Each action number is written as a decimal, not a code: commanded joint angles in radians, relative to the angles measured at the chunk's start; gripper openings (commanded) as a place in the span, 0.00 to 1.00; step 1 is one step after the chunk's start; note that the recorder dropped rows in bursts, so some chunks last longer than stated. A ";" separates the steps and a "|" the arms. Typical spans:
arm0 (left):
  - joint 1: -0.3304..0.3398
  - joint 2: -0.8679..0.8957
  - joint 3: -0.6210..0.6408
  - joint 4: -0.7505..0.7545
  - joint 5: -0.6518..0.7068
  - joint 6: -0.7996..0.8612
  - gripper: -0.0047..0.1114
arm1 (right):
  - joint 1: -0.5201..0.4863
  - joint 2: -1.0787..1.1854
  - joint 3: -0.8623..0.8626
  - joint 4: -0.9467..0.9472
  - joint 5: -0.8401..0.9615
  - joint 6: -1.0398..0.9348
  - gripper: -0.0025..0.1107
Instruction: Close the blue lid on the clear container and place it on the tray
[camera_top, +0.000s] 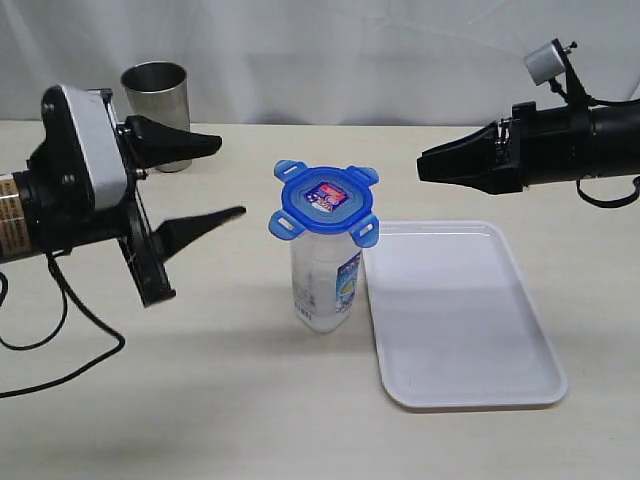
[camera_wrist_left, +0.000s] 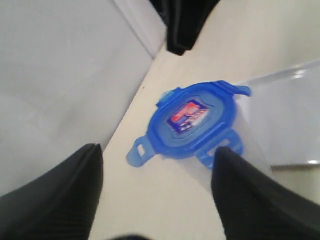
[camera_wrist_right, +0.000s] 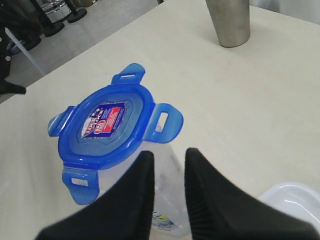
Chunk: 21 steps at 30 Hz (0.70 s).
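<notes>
Capping clear container (camera_top: 320, 288): blue lid (camera_top: 325, 200) (flaps out); left claw (camera_top: 232, 177) wide, right claw (camera_wrist_right: 169, 157) narrow.

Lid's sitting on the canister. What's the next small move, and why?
Probably bring the left gripper in to steady the clear container by its body. The blue lid rests on top with its flaps sticking out, apparently unsnapped, and the container stands free on the table beside the tray, not on it. The left fingers are open, holding nothing, apart from the container.
</notes>
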 joint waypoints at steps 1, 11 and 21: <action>0.010 -0.005 0.003 -0.208 0.015 -0.177 0.36 | 0.001 -0.019 0.002 0.044 0.004 0.033 0.21; 0.008 0.080 -0.183 -0.232 0.192 -0.470 0.04 | 0.078 -0.124 0.002 0.002 -0.081 0.151 0.06; 0.008 0.273 -0.387 0.164 0.197 -0.707 0.04 | 0.114 -0.147 0.002 -0.204 -0.180 0.237 0.06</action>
